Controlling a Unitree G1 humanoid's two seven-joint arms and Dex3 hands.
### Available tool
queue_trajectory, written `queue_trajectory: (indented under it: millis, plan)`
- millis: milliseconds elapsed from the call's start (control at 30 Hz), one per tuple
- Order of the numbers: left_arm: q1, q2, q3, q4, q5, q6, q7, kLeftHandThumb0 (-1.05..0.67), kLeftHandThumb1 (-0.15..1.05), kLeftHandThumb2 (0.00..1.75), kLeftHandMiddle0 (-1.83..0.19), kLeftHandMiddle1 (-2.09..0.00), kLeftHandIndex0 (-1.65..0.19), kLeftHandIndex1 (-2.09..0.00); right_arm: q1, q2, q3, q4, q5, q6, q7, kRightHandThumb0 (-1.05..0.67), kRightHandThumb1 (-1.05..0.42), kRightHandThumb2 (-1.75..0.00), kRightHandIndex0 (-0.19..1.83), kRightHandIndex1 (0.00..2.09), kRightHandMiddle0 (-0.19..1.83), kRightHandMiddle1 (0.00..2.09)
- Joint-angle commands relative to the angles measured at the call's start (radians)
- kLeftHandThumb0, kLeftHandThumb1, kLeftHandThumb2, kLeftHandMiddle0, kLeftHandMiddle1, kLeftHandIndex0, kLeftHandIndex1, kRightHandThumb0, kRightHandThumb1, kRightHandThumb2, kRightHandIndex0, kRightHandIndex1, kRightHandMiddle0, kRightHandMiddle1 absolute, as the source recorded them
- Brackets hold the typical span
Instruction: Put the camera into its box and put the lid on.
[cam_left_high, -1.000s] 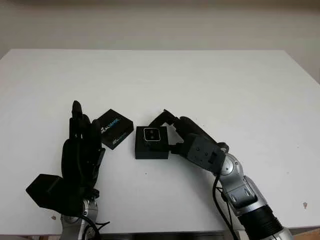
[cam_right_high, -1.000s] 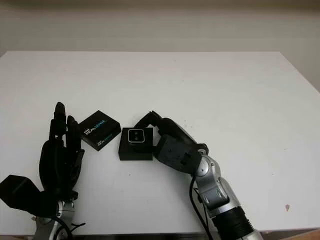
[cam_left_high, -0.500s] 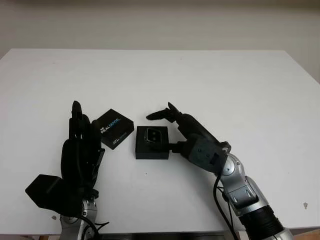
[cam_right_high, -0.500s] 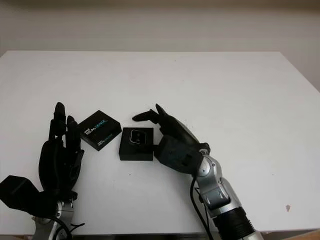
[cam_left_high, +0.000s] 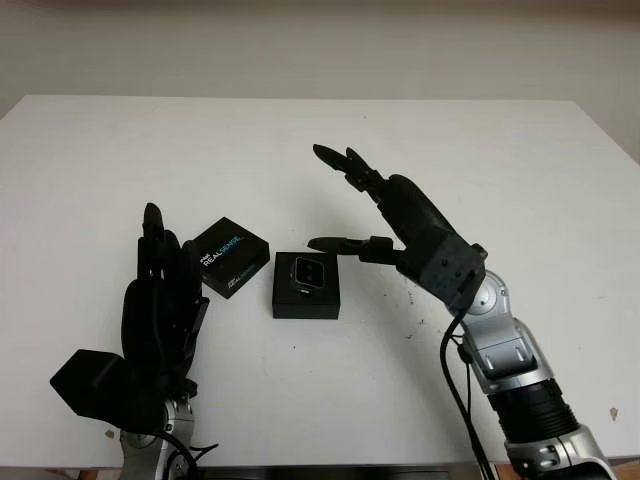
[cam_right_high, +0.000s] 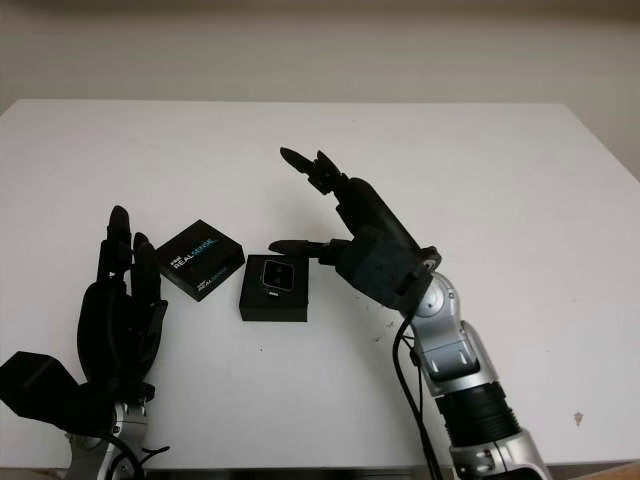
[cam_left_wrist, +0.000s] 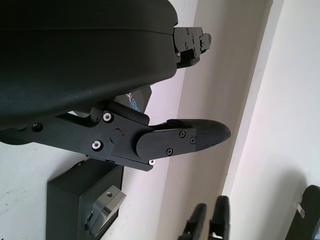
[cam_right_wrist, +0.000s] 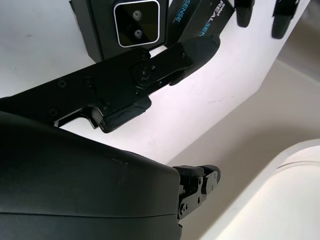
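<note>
The camera (cam_left_high: 308, 271) sits tilted on top of its box (cam_left_high: 306, 296). The lid (cam_left_high: 229, 256) is left alongside. The right hand (cam_left_high: 385, 212) is raised, holding nothing; the left hand (cam_left_high: 160, 305) is parked, holding nothing.

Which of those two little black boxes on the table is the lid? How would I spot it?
On the white table, two black boxes sit to the right of the open left hand. The lid is the one closest to that hand, with white and blue lettering on top; the box beside it carries a black-faced camera.
</note>
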Motion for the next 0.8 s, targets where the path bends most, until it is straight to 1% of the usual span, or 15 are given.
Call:
queue_trajectory:
  millis: [0, 33, 67, 100, 167, 233, 267, 333, 467, 600, 767]
  plan:
    - [0.0, -0.004, -0.003, -0.001, 0.007, -0.008, 0.003, -0.56, 1.05, 0.46, 0.03, -0.06, 0.07, -0.06, 0.006, -0.023, 0.005, -0.032, 0.006, -0.045, 0.023, -0.78, -0.95, -0.09, -0.02, 0.08, 0.08, 0.1]
    - [0.0, -0.004, -0.003, -0.001, 0.008, -0.008, 0.004, -0.56, 1.05, 0.46, 0.04, -0.05, 0.07, -0.06, 0.016, -0.038, 0.017, -0.035, -0.012, -0.081, 0.028, -0.77, -0.99, -0.1, -0.02, 0.07, 0.07, 0.09]
    - [0.001, -0.004, -0.004, -0.002, 0.008, -0.008, 0.004, -0.56, 1.05, 0.46, 0.04, -0.05, 0.07, -0.06, 0.025, -0.056, 0.032, -0.038, -0.036, -0.113, 0.035, -0.77, -1.02, -0.15, -0.02, 0.07, 0.05, 0.08]
    - [0.001, -0.004, -0.004, -0.003, 0.008, -0.007, 0.004, -0.56, 1.05, 0.46, 0.04, -0.05, 0.07, -0.06, 0.032, -0.077, 0.049, -0.037, -0.065, -0.157, 0.039, -0.77, -1.04, -0.27, -0.06, 0.06, 0.0, 0.05]
    - [0.002, -0.005, -0.003, -0.005, 0.006, -0.005, 0.005, -0.56, 1.05, 0.46, 0.04, -0.05, 0.07, -0.06, 0.038, -0.12, 0.083, -0.025, -0.146, -0.26, 0.024, -0.77, -1.04, -0.41, -0.08, 0.04, -0.04, 0.03]
    - [0.003, -0.007, -0.003, -0.01, 0.001, -0.001, 0.006, -0.56, 1.05, 0.45, 0.03, -0.06, 0.06, -0.06, 0.041, -0.149, 0.112, -0.016, -0.22, -0.335, 0.006, -0.78, -1.05, -0.52, -0.12, 0.03, -0.09, 0.01]
    - [0.004, -0.006, -0.004, -0.01, 0.001, -0.001, 0.005, -0.56, 1.05, 0.45, 0.03, -0.05, 0.07, -0.06, 0.043, -0.158, 0.123, -0.01, -0.252, -0.363, -0.006, -0.79, -1.05, -0.54, -0.13, 0.03, -0.1, 0.01]
    - [0.002, -0.006, -0.004, -0.008, 0.001, -0.003, 0.004, -0.56, 1.05, 0.45, 0.03, -0.06, 0.06, -0.06, 0.045, -0.17, 0.146, 0.0, -0.32, -0.404, -0.032, -0.82, -1.05, -0.58, -0.13, 0.03, -0.1, 0.02]
    - [0.0, -0.004, -0.002, -0.004, -0.004, -0.007, -0.002, -0.56, 1.05, 0.45, 0.04, -0.05, 0.07, -0.05, 0.04, -0.171, 0.174, 0.029, -0.407, -0.447, -0.081, -0.86, -1.05, -0.6, -0.15, 0.03, -0.1, 0.02]
    - [-0.002, -0.005, -0.004, -0.002, 0.001, -0.009, 0.0, -0.56, 1.05, 0.45, 0.04, -0.05, 0.07, -0.06, 0.017, -0.168, 0.209, 0.063, -0.509, -0.459, -0.131, -0.89, -1.05, -0.62, -0.17, 0.02, -0.11, 0.03]
    - [-0.002, -0.007, -0.004, -0.003, -0.002, -0.01, -0.001, -0.56, 1.05, 0.45, 0.04, -0.05, 0.07, -0.05, -0.028, -0.148, 0.262, 0.122, -0.598, -0.447, -0.158, -0.91, -1.05, -0.56, -0.15, 0.04, -0.09, 0.04]
